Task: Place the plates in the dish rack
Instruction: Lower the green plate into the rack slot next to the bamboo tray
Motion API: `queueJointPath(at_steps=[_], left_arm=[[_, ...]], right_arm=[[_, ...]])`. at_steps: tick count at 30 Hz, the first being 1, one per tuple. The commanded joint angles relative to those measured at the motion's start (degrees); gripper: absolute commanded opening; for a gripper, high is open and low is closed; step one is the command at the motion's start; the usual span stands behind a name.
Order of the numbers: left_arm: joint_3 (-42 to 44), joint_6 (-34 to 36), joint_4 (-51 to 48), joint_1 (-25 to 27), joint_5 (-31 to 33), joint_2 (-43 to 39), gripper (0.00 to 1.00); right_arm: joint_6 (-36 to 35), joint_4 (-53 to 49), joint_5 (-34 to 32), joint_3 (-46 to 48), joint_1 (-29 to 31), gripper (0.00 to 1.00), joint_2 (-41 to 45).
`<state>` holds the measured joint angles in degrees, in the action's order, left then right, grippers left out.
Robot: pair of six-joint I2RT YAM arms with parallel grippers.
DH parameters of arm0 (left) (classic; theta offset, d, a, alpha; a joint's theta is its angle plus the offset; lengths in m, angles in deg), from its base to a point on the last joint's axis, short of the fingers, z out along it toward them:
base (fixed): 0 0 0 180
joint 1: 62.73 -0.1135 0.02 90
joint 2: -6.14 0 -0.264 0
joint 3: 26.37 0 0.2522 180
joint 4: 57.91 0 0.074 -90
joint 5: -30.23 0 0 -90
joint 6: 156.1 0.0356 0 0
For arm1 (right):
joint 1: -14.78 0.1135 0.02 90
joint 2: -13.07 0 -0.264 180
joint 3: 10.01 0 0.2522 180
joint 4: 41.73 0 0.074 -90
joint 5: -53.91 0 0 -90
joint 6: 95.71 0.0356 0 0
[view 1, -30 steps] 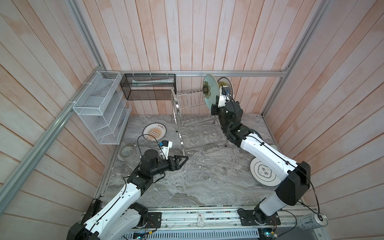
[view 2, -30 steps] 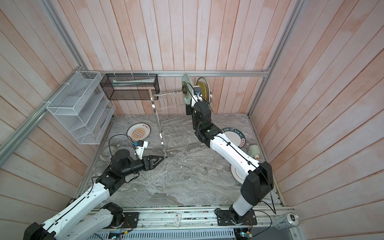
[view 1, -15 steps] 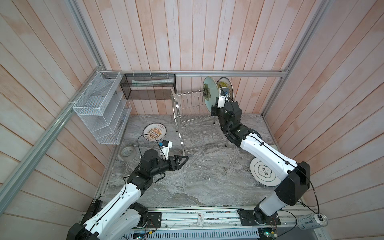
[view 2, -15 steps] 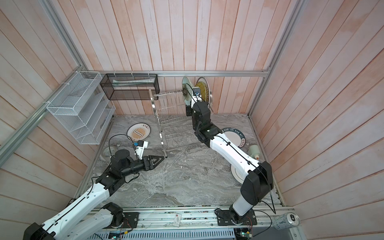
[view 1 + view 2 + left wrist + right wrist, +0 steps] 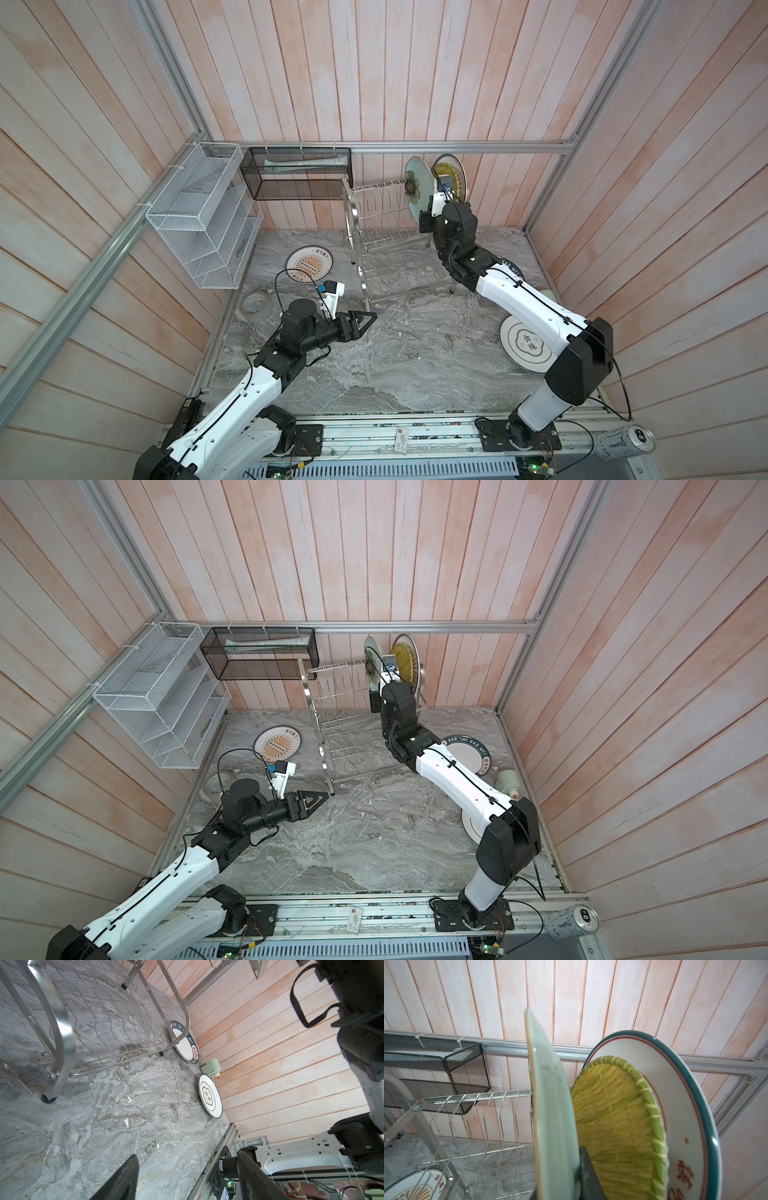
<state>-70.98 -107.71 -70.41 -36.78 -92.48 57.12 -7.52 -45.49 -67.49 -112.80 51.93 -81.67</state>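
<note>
Seating pale green plate, rim clamped in right gripper: set upright between dish rack prongs, off yellow woven plate; left gripper spread, empty.

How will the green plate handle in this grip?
The green plate looks glazed and rigid: probably slippery, breakable. The right gripper pinches only its rim, so it may pivot. On edge, it could roll unless seated between rack prongs.
</note>
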Motion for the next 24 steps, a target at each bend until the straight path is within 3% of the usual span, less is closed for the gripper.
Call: queueJointPath(at_steps=[1,20,24], left_arm=[[0.5,0.7,0.6,0.2,0.3,-0.2,0.76],[0.5,0.2,0.9,0.2,-1.0,1.8,0.77],[0.4,0.2,0.8,0.2,-1.0,1.7,0.77]], right_arm=[[0.0,6.1,-1.6,-3.8,0.3,0.00,0.3],[-0.3,3.4,-0.9,-5.4,0.3,0.00,-1.5],[0.0,3.5,-0.9,-5.3,0.4,0.08,-1.3]])
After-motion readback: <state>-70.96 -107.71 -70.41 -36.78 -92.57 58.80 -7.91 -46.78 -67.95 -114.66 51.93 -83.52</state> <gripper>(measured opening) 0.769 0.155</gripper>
